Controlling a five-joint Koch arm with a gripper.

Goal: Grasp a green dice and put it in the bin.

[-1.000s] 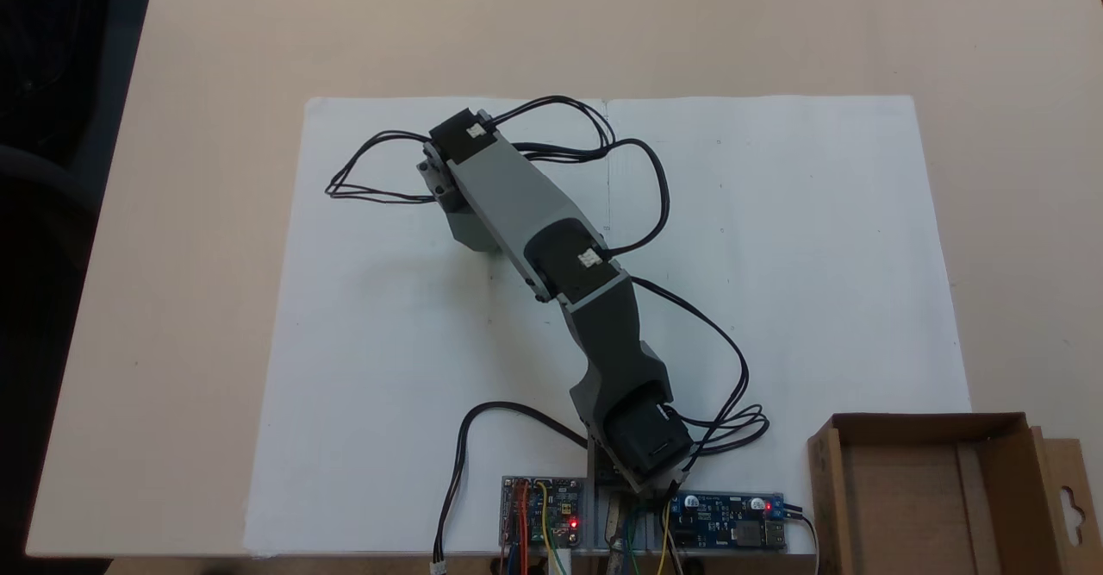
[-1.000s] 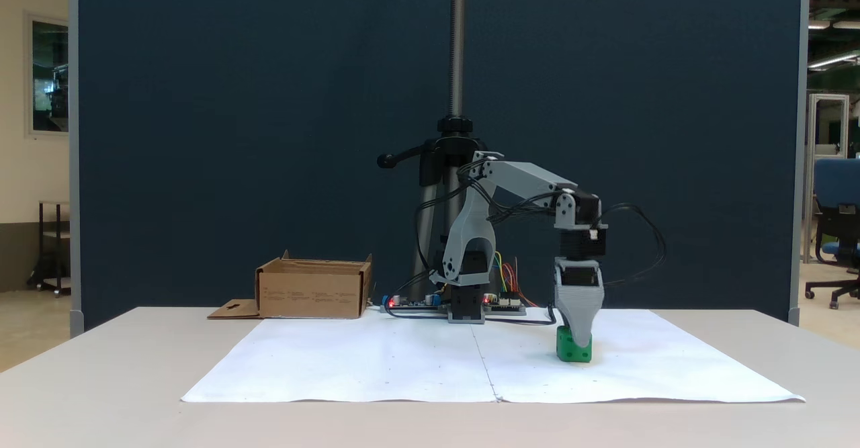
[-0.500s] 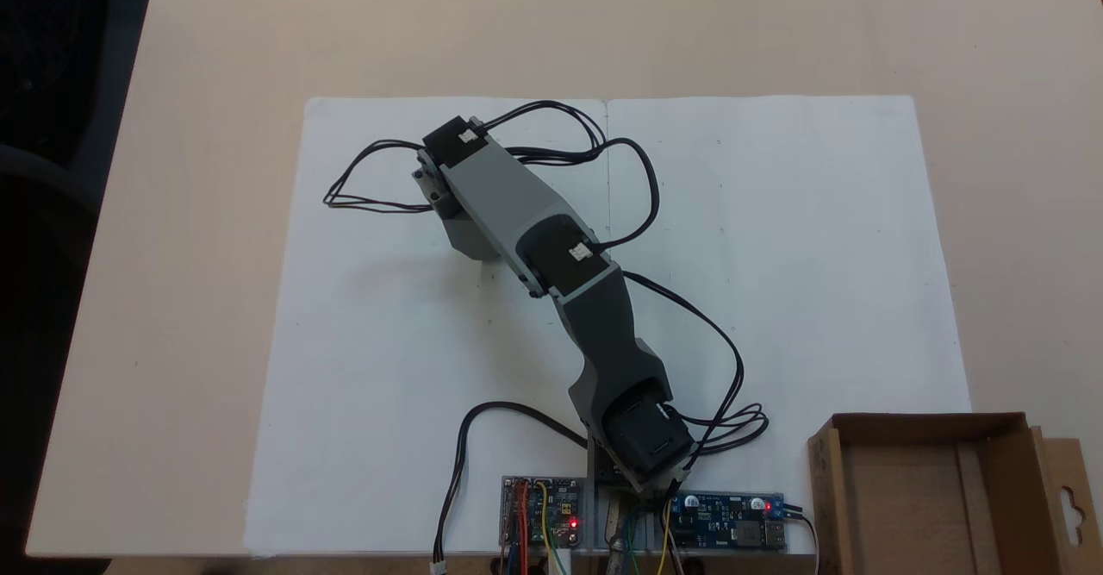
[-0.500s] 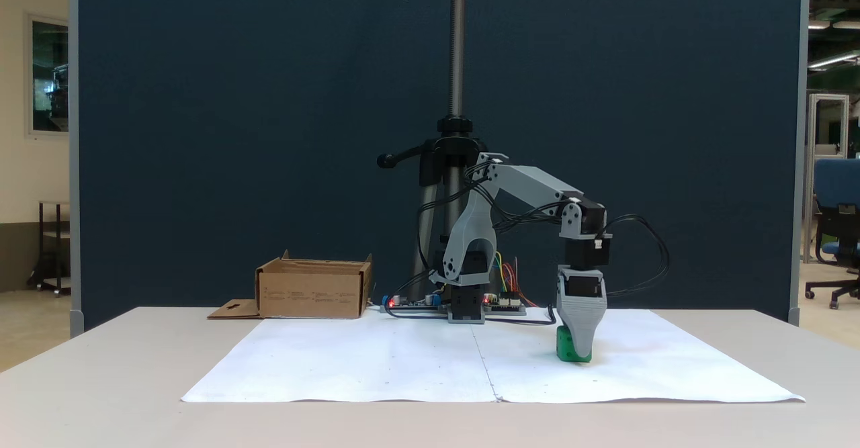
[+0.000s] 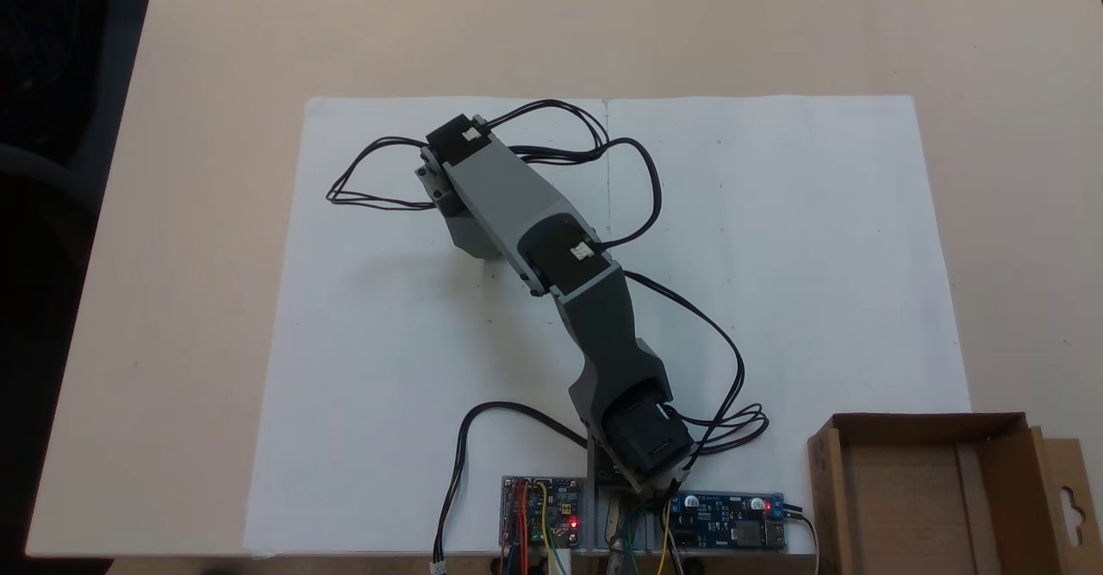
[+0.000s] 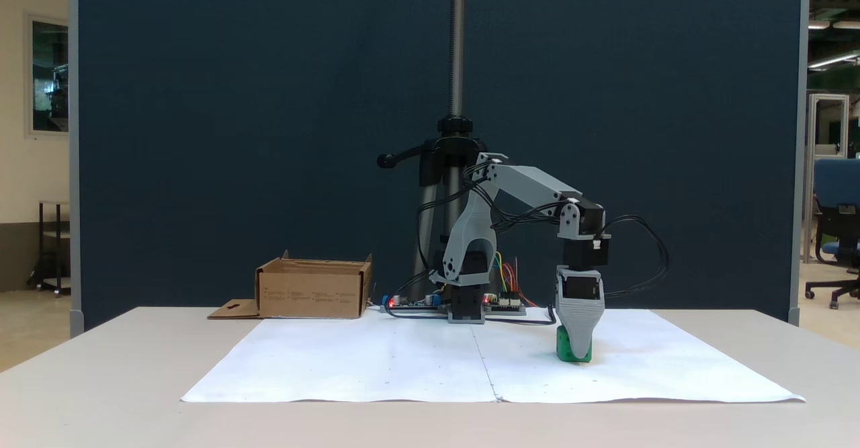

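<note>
in the side-on fixed view the gripper [image 6: 579,352] now stands lower over the green dice [image 6: 566,352] than it did a second ago: then the grey finger covered just the top of the cube and most of its front face with the pips showed; half a second ago it had dropped to near the paper; now it sits much the same, reaching nearly to the white paper sheet [image 6: 403,361], with the dice showing green to the left of the finger and as a sliver at its right. the dice itself has not shifted; it rests on the paper to the right of the centre fold in this view, well apart from the bin [image 6: 313,290], which stands at the far left beside the circuit boards [image 6: 410,303]. the jaws lie one behind the other here, so i cannot tell whether they are spread around the cube or already pinching it. in the top-down fixed view the arm [image 5: 517,213] has barely moved, only a small sway of wrist and cables, and the bin [image 5: 913,493] stands unchanged at the lower right corner. my reading is that the descent is finished and the grasp is at the closing stage; the lift and the long carry across to the bin are not yet done.
</note>
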